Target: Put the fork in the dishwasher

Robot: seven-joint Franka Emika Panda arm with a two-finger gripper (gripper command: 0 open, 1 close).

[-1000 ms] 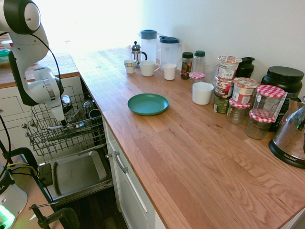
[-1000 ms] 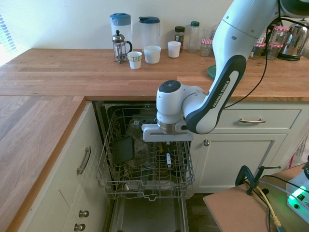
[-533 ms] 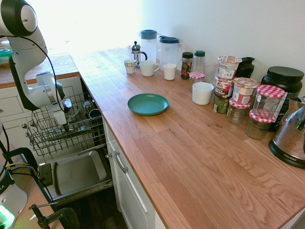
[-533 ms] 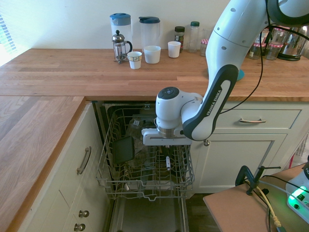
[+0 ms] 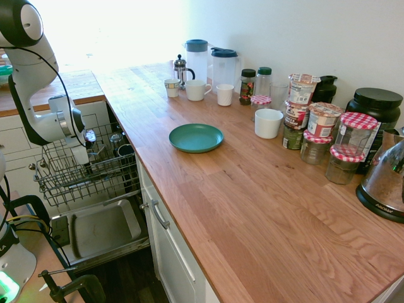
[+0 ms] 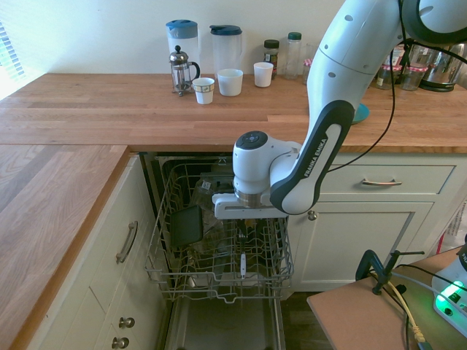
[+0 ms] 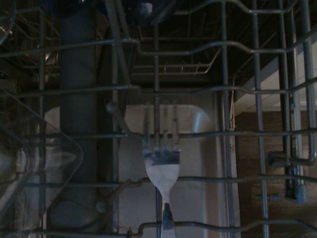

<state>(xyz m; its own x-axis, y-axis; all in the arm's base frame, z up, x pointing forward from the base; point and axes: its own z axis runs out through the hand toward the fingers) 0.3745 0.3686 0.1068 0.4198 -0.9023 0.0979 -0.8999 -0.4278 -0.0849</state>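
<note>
Second exterior view shows our gripper point(image 6: 244, 227) hanging straight down over the dishwasher point(image 6: 219, 281) rack, and we cannot tell whether its fingers stand apart or together. At six o'clock beneath it, the fork point(image 6: 243, 265) sits among the front wires, seemingly clear of the fingers. To finish well, we should lift straight up so nothing snags a wire.

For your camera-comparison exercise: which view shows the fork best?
The wrist view: the fork fills its centre, tines and neck clear among the rack wires. The second exterior view shows it as a small pale sliver in the rack. I cannot find it in the first exterior view.
</note>
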